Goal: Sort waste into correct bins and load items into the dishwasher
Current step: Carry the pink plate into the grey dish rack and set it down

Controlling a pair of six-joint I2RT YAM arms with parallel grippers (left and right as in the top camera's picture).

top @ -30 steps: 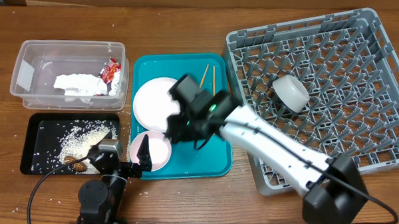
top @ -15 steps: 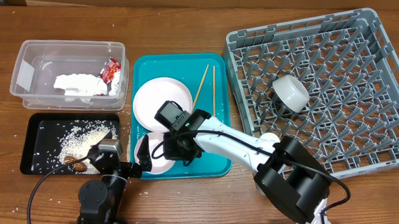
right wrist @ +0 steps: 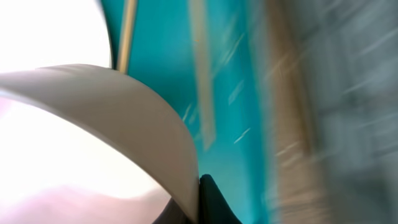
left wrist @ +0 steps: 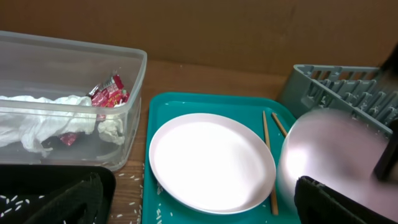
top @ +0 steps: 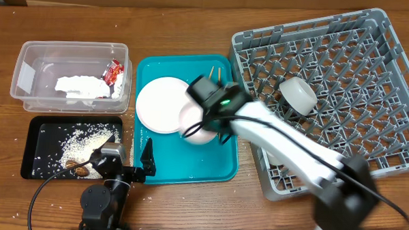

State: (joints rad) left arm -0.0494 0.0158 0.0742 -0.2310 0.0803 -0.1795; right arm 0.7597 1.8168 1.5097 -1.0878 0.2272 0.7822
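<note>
My right gripper is shut on the rim of the pale pink bowl and holds it above the teal tray, beside the white plate. The right wrist view shows a finger pinching the bowl's wall. The bowl is blurred in the left wrist view. Two chopsticks lie right of the plate. A white bowl sits in the grey dish rack. My left gripper is open and empty at the tray's front left corner.
The clear tub holds the white napkin and red wrapper. The black tray holds rice and brown scraps. The teal tray has a few loose rice grains. The rack stands right of it.
My right gripper closed on the pink bowl at the tray's front left, then lifted it up and toward the rack. The left arm has not moved.
</note>
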